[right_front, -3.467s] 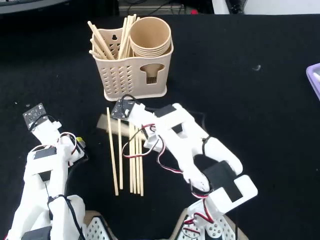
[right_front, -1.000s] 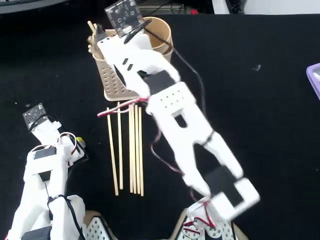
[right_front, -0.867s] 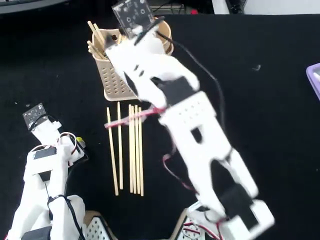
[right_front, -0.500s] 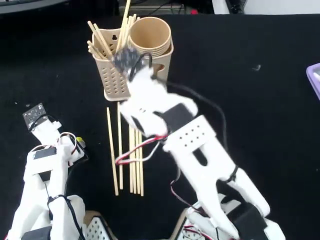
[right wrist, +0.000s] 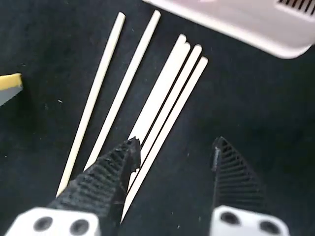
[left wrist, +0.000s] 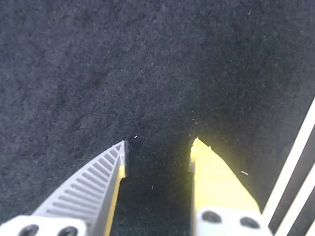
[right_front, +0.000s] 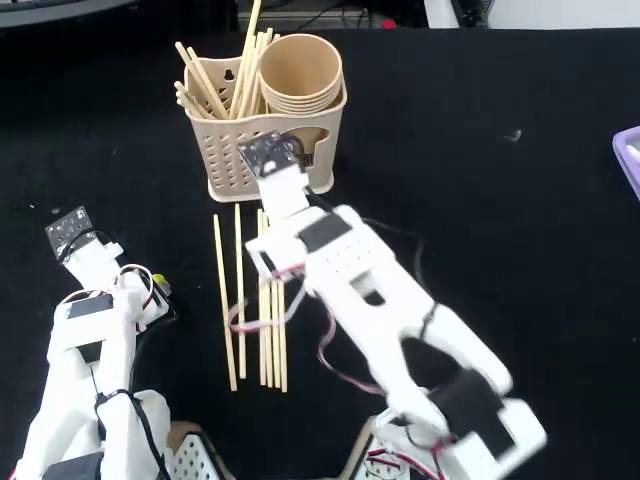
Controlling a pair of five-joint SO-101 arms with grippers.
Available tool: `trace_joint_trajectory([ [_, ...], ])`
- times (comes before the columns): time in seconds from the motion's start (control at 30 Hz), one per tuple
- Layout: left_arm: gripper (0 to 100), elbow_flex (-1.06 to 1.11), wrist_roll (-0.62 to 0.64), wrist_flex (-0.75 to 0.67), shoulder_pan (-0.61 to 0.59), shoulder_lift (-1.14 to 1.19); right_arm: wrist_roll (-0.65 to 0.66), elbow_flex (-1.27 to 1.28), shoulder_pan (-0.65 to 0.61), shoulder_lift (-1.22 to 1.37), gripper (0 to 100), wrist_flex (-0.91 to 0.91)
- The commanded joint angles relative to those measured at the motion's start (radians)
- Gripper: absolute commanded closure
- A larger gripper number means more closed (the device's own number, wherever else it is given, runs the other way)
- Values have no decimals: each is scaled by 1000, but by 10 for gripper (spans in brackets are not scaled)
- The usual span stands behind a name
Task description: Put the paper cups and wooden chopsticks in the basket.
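Already stowed paper cups [right_front: 300, 70] in the basket [right_front: 230, 150]. Held right gripper [right wrist: 172, 145] released above loose chopsticks [right wrist: 162, 98] on the tabletop [right_front: 500, 250], left gripper [left wrist: 157, 145] still partly open.

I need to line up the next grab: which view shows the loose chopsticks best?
The right wrist view: the loose chopsticks lie close ahead of the open right gripper, tips distinct. The high view shows their full lengths, partly covered by the right arm. The left wrist view catches pale strips at its edge, possibly chopsticks.

The black table [right_front: 520, 250] before me is carrying the basket [right_front: 235, 160] at its far side, and loose wooden chopsticks [right_front: 240, 260] are lying side by side near it
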Motion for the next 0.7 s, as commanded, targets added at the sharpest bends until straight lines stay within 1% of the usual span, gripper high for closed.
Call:
trace_joint_trajectory([
  [0.0,791,-8,-5,-15,-2,-23,-43,-211,-15,145,761,81],
  [0.27,791,-8,-5,-15,-2,-25,-29,-503,-14,489,763,176],
  [0.47,791,-8,-5,-15,-2,-25,43,-756,-3,673,851,302],
  [0.67,791,-8,-5,-14,-2,-25,57,-946,-6,829,847,454],
])
